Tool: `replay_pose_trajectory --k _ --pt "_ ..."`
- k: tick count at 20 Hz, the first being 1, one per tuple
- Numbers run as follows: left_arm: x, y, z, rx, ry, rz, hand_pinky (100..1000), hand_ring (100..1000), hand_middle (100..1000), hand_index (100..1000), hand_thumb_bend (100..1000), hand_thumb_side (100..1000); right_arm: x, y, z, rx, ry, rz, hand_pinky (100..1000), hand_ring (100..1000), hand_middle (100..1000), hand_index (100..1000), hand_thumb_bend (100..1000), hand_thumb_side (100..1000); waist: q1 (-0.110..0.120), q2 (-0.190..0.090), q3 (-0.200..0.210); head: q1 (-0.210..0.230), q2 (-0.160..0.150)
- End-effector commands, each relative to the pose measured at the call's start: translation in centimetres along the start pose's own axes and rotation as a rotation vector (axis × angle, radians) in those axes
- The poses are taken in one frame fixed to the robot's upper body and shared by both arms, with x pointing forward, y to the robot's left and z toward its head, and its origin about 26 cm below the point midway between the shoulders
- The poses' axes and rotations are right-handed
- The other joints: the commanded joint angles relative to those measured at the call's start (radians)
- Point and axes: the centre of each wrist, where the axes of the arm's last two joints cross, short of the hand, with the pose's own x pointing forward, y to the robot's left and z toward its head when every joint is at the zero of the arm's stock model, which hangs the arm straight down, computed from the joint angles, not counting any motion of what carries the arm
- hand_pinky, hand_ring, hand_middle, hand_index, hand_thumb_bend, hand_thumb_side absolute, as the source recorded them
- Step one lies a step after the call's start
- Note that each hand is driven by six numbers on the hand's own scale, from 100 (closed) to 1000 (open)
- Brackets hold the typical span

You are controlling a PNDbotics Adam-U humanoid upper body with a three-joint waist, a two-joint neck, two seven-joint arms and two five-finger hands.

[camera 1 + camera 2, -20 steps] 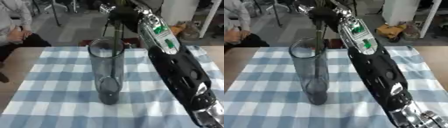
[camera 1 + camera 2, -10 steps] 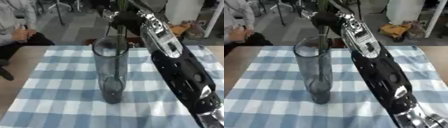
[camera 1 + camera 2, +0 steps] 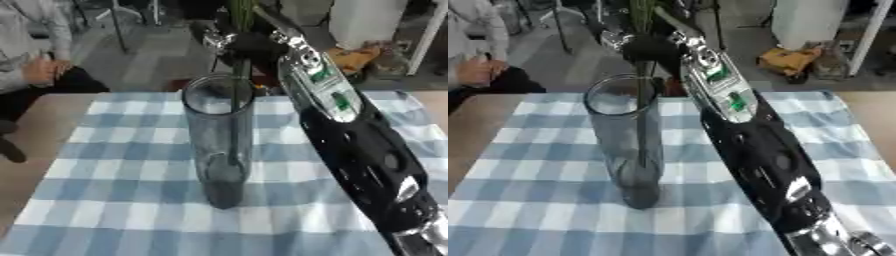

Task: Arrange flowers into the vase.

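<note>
Nearest the camera, the robot's right arm (image 3: 367, 165) rises from the lower right corner and stretches away across the desk, black with silver joints and a small green-and-white sticker whose writing cannot be read. Beside it, on the blue-and-white checked cloth (image 3: 131, 150), the clear glass vase (image 3: 219, 145) stands upright, tall and cylindrical. A thin dark flower stem (image 3: 238, 115) runs down inside the vase to near its bottom and passes out through the rim. Directly above the rim, the right robot hand (image 3: 249, 45) is closed round the stem, and green leaves (image 3: 241, 12) show above the fingers. The bare wooden desk (image 3: 39, 120) shows to the left of the cloth. Beyond the desk lies a grey floor with chair legs, a white cabinet (image 3: 363, 20) and an orange object (image 3: 785, 60) on the floor.
</note>
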Motion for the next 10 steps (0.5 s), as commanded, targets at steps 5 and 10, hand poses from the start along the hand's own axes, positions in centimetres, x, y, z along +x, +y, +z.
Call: replay_pose_trajectory --k 5,10 --pt "0.56 0.14 -0.52 -0.008 -0.024 -0.001 392 603 708 817 100 1000 0.82 -0.01 -0.32 0.001 -0.048 0.048 147 287 100 100 223 100 0.008 -0.016 -0.001 -0.018 -0.019" --pt "0.55 0.15 -0.5 -0.01 -0.023 -0.001 392 603 709 817 100 1000 0.95 0.19 -0.45 -0.012 -0.059 0.059 148 287 100 100 228 100 0.011 -0.017 -0.004 -0.02 -0.016"
